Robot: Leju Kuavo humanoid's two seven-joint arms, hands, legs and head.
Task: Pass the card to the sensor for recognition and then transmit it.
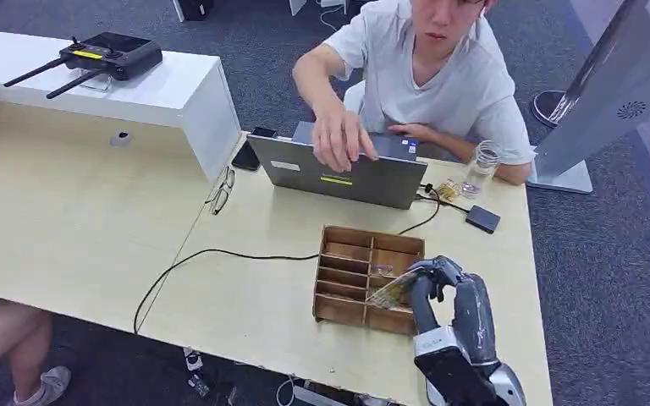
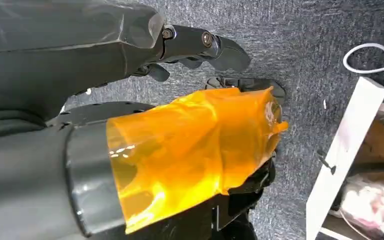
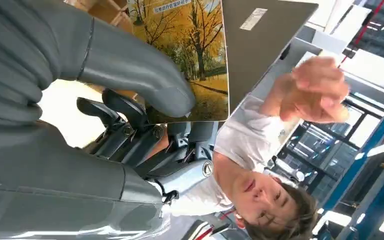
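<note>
My right hand (image 1: 444, 292) pinches a card (image 1: 389, 290) just above the right side of a wooden divided box (image 1: 330, 279) near the table's front edge. Up close, in the right wrist view, the card (image 3: 190, 55) shows a picture of yellow autumn trees, and my thick grey thumb (image 3: 130, 65) presses on its face with dark fingers behind it. A small black flat device (image 1: 482, 218) lies on the table beyond the box, to the right. My left hand (image 2: 180, 140) hangs over grey carpet, its thumb wrapped in orange film, its fingers (image 2: 200, 42) stretched out with nothing in them.
A person sits behind the table with one hand (image 1: 338, 139) on a grey laptop (image 1: 338, 178). A glass jar (image 1: 480, 165), glasses (image 1: 220, 190), a phone (image 1: 245, 156) and a black cable (image 1: 220, 254) lie around. A remote controller (image 1: 101, 57) rests on the white shelf.
</note>
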